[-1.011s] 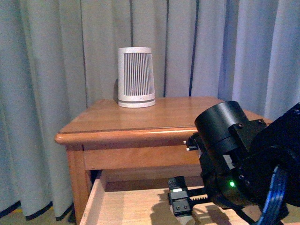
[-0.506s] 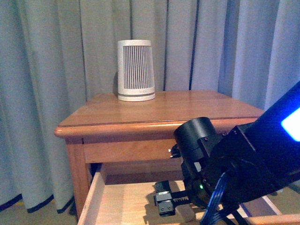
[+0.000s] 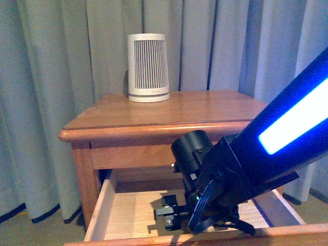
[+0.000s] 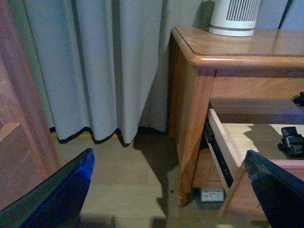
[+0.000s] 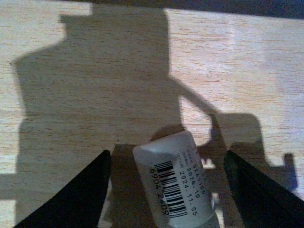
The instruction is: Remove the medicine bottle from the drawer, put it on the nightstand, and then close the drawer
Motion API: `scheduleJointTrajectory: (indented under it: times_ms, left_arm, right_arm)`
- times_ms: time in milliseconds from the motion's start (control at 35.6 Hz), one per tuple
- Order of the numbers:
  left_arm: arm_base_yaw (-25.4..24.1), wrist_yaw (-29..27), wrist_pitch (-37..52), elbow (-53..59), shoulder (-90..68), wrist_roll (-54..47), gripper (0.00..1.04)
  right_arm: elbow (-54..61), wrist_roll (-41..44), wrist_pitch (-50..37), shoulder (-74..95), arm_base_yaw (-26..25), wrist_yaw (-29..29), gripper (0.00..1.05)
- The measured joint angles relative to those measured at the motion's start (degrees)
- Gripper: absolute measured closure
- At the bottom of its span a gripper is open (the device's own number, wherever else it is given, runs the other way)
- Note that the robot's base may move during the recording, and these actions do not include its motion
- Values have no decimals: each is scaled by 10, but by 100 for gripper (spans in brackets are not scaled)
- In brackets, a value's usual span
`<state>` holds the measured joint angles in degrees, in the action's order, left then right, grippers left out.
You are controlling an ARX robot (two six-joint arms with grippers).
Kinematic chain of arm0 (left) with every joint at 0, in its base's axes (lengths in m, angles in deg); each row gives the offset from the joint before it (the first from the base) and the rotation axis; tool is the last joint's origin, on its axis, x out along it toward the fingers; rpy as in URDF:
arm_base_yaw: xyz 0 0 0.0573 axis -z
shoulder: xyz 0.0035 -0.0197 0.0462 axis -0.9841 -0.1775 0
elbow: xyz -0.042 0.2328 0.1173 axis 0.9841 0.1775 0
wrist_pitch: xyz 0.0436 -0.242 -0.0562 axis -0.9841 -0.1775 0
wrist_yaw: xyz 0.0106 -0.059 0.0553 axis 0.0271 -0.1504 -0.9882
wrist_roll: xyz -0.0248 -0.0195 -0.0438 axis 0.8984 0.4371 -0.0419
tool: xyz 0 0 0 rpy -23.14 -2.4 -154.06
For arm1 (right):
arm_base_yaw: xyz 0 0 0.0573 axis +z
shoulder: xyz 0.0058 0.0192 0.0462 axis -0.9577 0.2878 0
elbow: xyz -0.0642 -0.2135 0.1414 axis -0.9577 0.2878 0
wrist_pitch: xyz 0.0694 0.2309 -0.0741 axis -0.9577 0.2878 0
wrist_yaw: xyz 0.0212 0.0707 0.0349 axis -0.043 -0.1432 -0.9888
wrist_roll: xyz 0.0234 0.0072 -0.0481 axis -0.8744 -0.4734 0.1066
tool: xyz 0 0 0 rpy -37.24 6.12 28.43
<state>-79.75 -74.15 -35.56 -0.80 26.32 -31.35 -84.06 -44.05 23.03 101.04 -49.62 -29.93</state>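
Observation:
The nightstand (image 3: 169, 110) stands before me with its drawer (image 3: 100, 212) pulled out, pale wood inside. My right gripper (image 3: 166, 215) reaches down into the drawer. In the right wrist view the medicine bottle (image 5: 175, 183) lies on its side on the drawer floor, barcode label up, between the open fingers of my right gripper (image 5: 166, 190), apart from both. The arm hides the bottle in the front view. My left gripper (image 4: 171, 190) is open and empty, low over the floor to the left of the nightstand (image 4: 247, 47) and the drawer (image 4: 223, 152).
A large white ribbed cylinder (image 3: 148, 67) stands at the back of the nightstand top. Grey curtains (image 3: 51, 77) hang behind. A white socket box (image 4: 211, 194) sits on the floor under the nightstand. Brown wooden furniture (image 4: 19, 142) stands beside my left gripper.
My right arm has moved left and lower into the drawer. More of the drawer's inside shows in the front view now.

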Motion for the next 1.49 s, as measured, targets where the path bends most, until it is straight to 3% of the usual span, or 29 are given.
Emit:
scheduleJointTrajectory:
  times_ms: [253,590,927,1096,1292,1489]
  left_arm:
    - [0,0,0,0,0,0,7]
    - [0,0,0,0,0,0,7]
    - [0,0,0,0,0,0,7]
    - [0,0,0,0,0,0,7]
    - [0,0,0,0,0,0,7]
    - [0,0,0,0,0,0,7]
  right_arm:
    - [1,-4,-11,2,2,10,73]
    - [59,21,-44,-51,14,65,75]
    - [134,-63,37,-228,76,57,75]
    - [155,-70,53,-331,80,69,75]
    - [46,-15,51,-360,35,70,75]
    - [-188,3,93,-197,-54,77,75]
